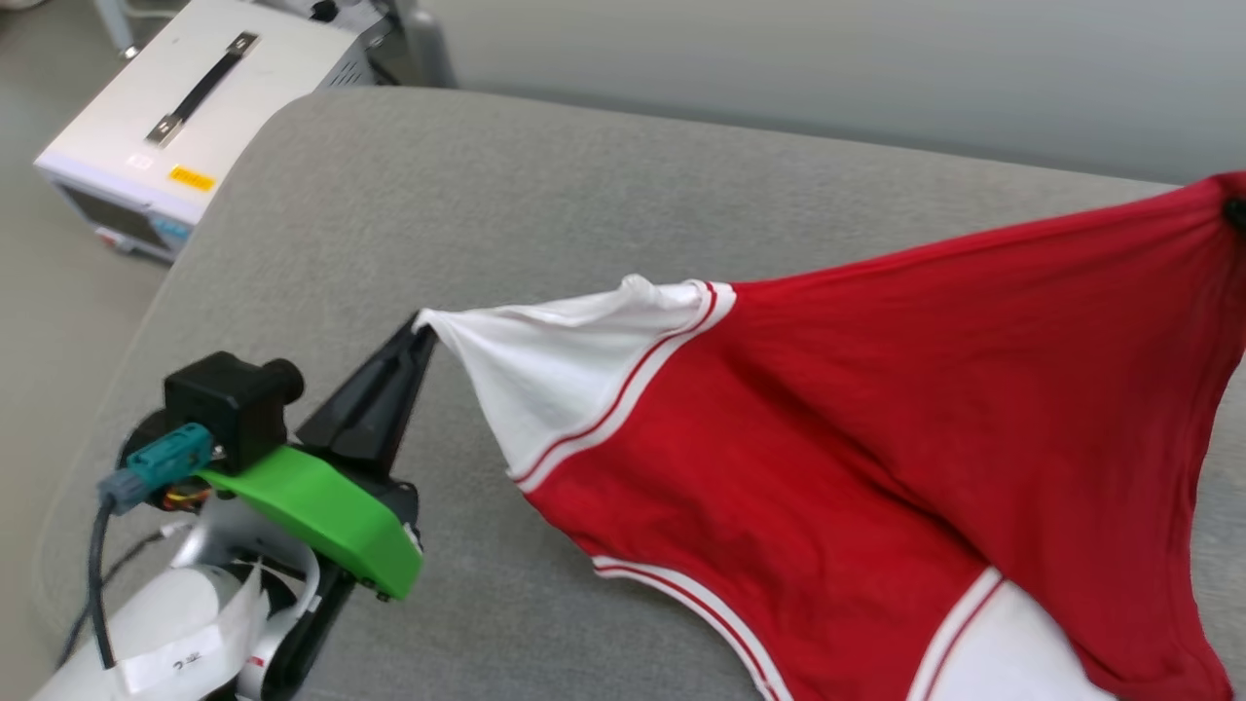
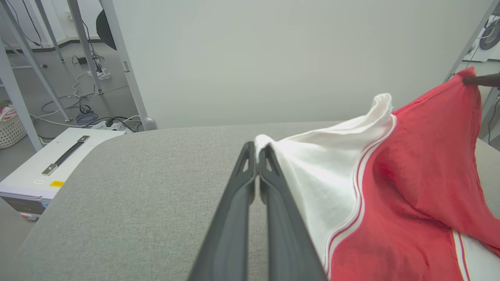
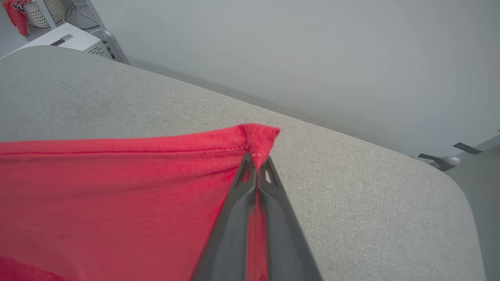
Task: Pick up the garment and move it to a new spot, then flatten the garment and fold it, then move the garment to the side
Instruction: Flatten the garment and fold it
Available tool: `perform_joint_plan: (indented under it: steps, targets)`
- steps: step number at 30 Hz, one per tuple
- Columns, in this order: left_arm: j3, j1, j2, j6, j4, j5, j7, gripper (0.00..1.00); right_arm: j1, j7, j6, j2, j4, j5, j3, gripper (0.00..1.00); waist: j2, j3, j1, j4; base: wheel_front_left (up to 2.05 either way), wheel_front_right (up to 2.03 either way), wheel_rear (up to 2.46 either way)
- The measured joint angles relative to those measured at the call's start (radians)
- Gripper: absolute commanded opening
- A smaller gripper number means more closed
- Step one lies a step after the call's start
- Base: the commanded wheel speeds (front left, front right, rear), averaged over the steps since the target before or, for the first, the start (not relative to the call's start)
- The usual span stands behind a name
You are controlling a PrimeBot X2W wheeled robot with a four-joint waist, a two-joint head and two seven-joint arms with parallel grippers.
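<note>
- Head view: the left gripper (image 1: 422, 333) sits at the lower left with its 2 dark fingers pressed together on the tip of a white sleeve of the garment (image 1: 876, 419).
- From that sleeve the garment is pulled taut to the upper right edge, where the dark tip of the right gripper (image 1: 1236, 212) meets a red corner.
- The red cloth sags between the 2 grippers over the grey padded surface (image 1: 467, 214). I cannot tell whether it touches the surface. A 2nd white sleeve shows at the bottom right.
- A white box (image 1: 185, 107) with a black handle stands on the floor past the surface's far left corner.
- Left wrist view: the left gripper's fingers lie closed side by side, pinching the white sleeve edge at their tips. The sleeve's red-and-white trim and the red body spread to the right, rising to the right gripper's dark finger at the upper right.
- Right wrist view: the right gripper's fingers are pressed together, pinching a folded red hem corner. The cloth stretches left from it above the grey surface.
</note>
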Motion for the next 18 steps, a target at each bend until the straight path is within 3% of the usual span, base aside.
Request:
perform_joint_plan:
  steps: [10,18]
  targets:
    - [0.1,-0.1,0.031,0.058,-0.112,0.052,-0.022,0.0,0.012,-0.015,0.0,-0.026,-0.216,0.012,-0.038,0.0,0.0,-0.07,0.0,-0.119,0.0,0.0,0.0]
    - [0.219,-0.214,0.034,0.106,-0.137,0.076,-0.076,0.0,-0.023,-0.01,0.0,0.043,-0.35,0.022,-0.082,0.0,0.0,-0.098,0.0,-0.199,0.0,0.0,0.0]
